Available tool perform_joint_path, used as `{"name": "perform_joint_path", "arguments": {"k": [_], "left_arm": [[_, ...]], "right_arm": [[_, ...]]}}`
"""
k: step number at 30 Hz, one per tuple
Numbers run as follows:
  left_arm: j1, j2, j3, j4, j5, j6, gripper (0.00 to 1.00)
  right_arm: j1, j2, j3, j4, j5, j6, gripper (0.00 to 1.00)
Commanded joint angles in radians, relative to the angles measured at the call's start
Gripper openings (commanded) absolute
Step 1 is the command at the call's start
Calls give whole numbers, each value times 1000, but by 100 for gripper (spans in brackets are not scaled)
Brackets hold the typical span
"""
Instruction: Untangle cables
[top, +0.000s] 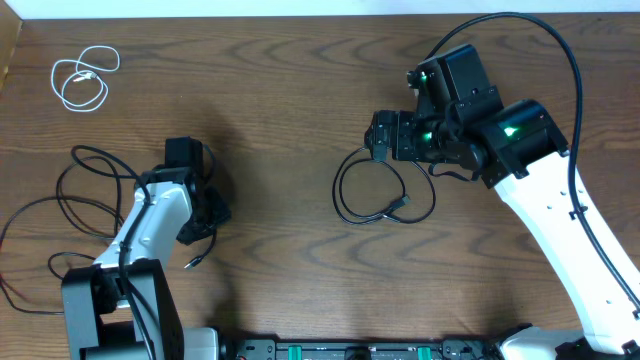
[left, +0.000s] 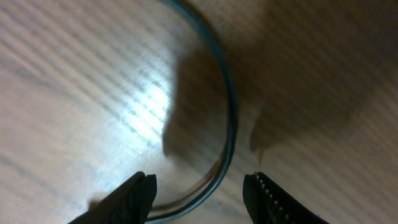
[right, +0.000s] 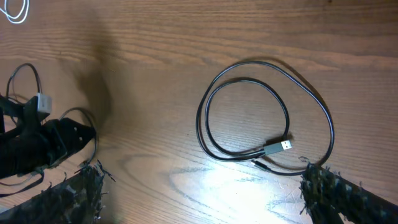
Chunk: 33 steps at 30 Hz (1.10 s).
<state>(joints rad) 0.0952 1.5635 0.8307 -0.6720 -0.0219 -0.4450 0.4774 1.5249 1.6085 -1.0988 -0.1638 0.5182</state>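
Note:
A short white cable (top: 82, 80) lies coiled at the far left corner. One black cable (top: 385, 196) forms a loose coil mid-table, its USB plug (right: 283, 146) lying inside the loop (right: 264, 112). My right gripper (top: 382, 137) hovers just above that coil's far edge, and in its wrist view it (right: 205, 199) is open wide with the coil in view between the fingers. A second black cable (top: 90, 190) sprawls around the left arm. My left gripper (top: 210, 215) is low over it. In the left wrist view the gripper (left: 200, 183) is open, and a curve of the cable (left: 229, 118) runs between the fingers.
The left arm's base (top: 110, 300) stands at the front left, the right arm (top: 560, 220) reaches in from the front right. A small black plug end (top: 195, 262) lies near the left arm. The wooden table (top: 280, 110) stretches between the cables.

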Motion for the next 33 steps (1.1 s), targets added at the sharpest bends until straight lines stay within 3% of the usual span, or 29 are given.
{"name": "perform_joint_path", "arguments": {"k": [1, 10, 19, 22, 28, 33], "left_arm": [[-2, 6, -30, 26, 47, 3, 51], [-1, 6, -74, 77, 50, 6, 49], [-1, 6, -74, 80, 10, 20, 8], [-1, 5, -43, 67, 10, 95, 8], [0, 2, 60, -11, 3, 97, 8], [0, 2, 137, -89, -109, 97, 7]], "right_arm": [[9, 5, -3, 6, -3, 0, 99], [9, 5, -3, 8, -3, 1, 99], [9, 5, -3, 3, -3, 0, 99], [9, 5, -3, 5, -3, 1, 99], [9, 5, -3, 11, -3, 1, 99], [9, 5, -3, 11, -3, 0, 99]]}}
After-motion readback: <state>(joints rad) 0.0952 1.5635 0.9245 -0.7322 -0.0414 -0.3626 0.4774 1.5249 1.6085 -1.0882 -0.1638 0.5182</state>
